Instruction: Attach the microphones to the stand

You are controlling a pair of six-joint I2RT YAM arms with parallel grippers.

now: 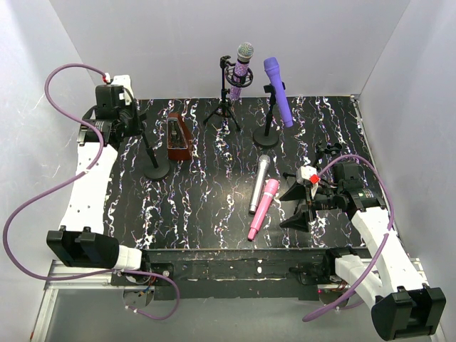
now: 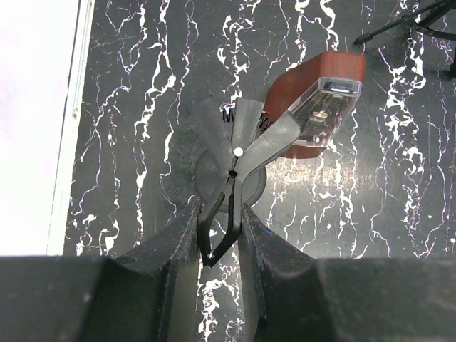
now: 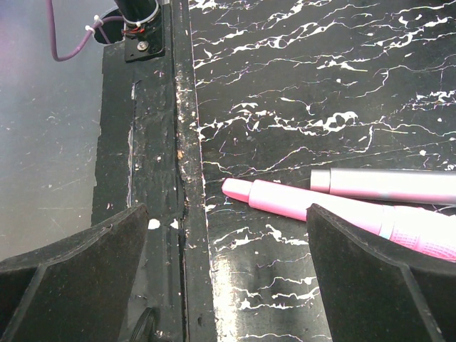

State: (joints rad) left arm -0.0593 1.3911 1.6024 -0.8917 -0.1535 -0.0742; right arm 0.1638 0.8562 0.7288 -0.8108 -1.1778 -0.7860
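A black marbled table (image 1: 206, 214) sits between white walls (image 1: 178, 43). At the far edge the glittery purple microphone (image 1: 243, 63) and violet microphone (image 1: 278, 89) stand mounted. The silver-grey microphone (image 1: 260, 184) and pink microphone (image 1: 262, 208) lie near right. The wrist views show the left gripper (image 2: 219, 214) pinched on a stand clip (image 2: 246, 146) and the right gripper (image 3: 228, 221) spread wide, holding nothing.
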